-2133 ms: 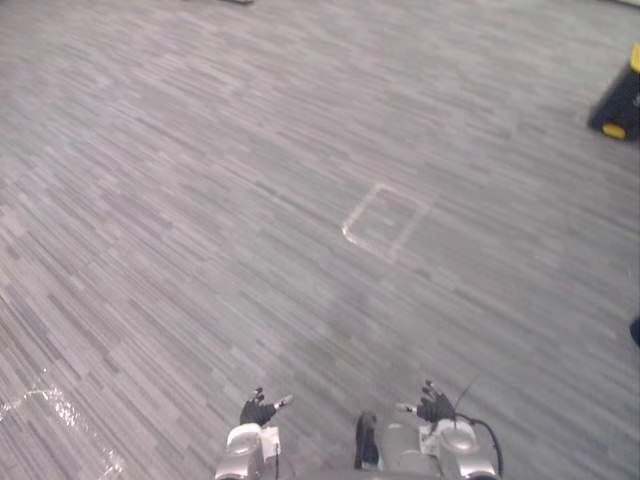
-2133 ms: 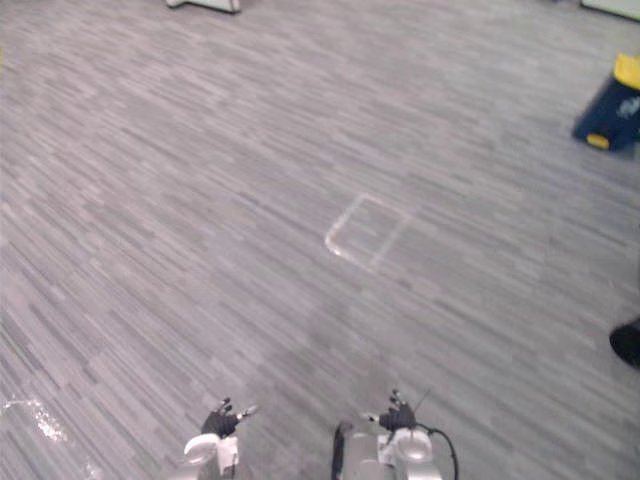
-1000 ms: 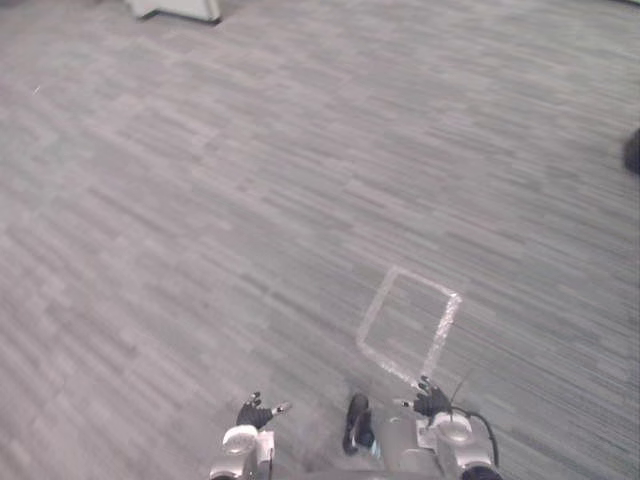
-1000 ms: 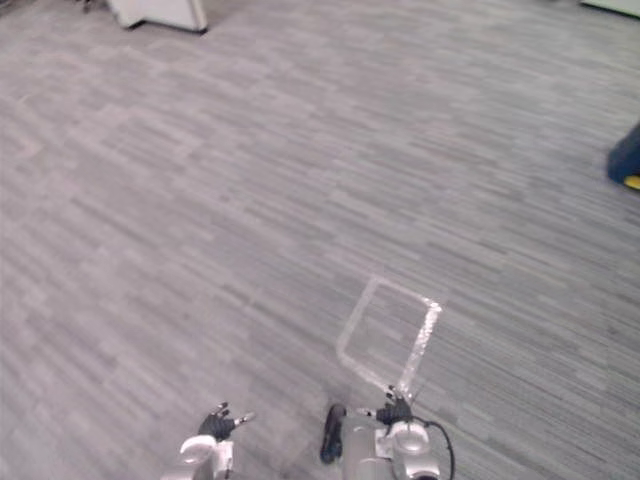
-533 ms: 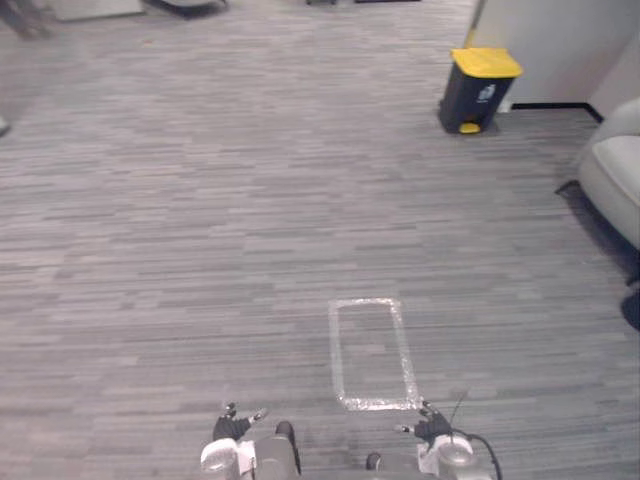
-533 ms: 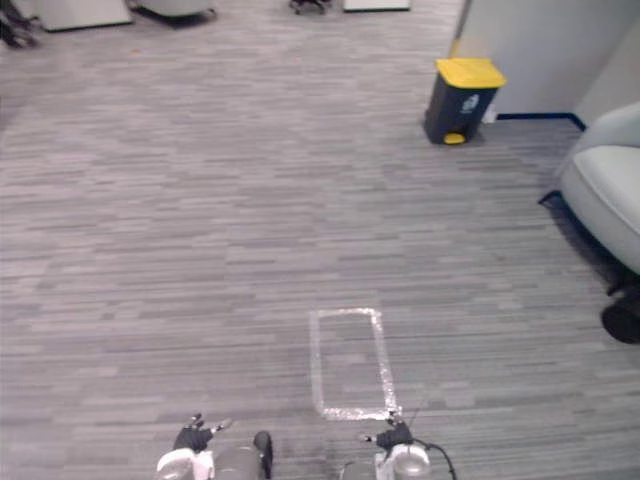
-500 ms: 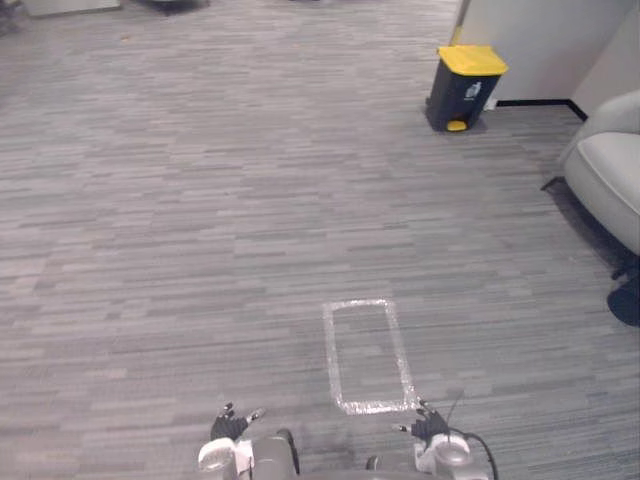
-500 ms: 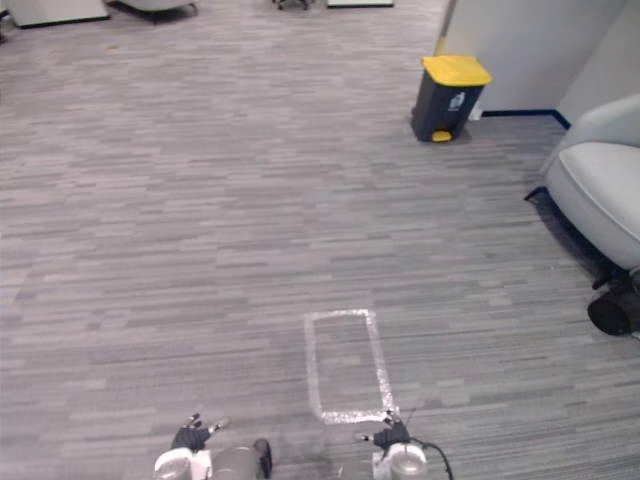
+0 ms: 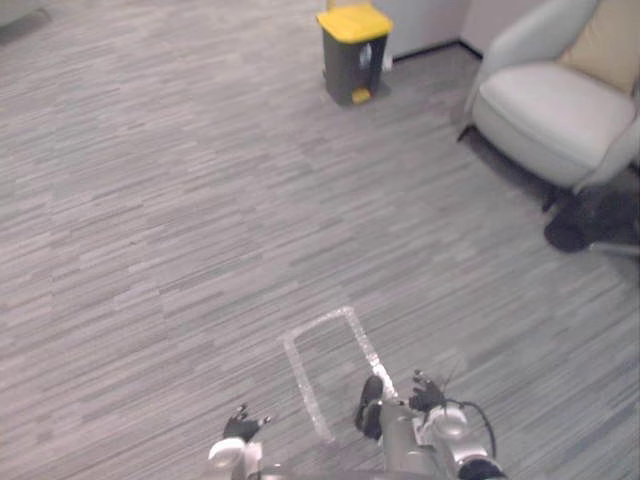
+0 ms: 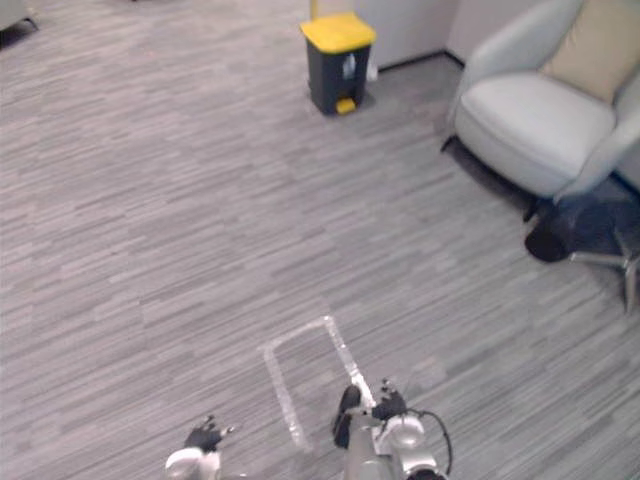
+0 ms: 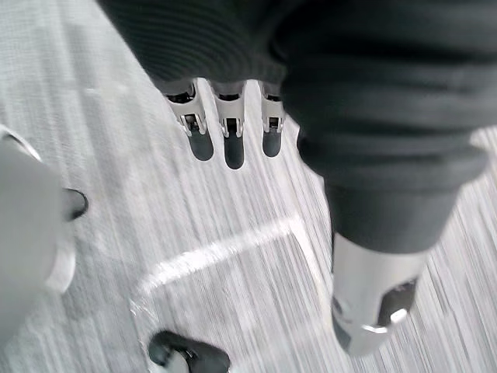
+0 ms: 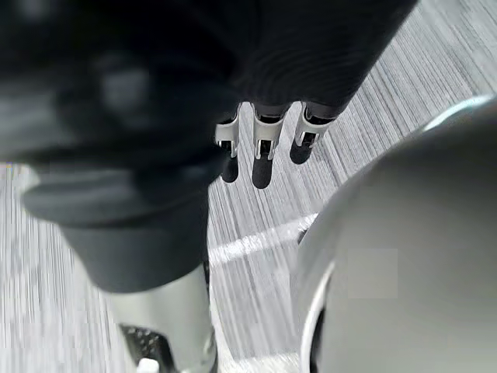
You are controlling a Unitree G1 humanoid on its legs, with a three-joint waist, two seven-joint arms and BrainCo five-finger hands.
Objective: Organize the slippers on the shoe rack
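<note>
At six o'clock, left hand [image 9: 241, 426] and right hand [image 9: 428, 393] hang low, fingers loosely spread and empty, probably freed for walking; bin [image 9: 352, 55] at twelve.

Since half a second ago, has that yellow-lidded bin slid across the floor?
No. The yellow-lidded bin still stands against the wall; the taped rectangle and armchair shifted across the view with it, so the camera turned.
</note>
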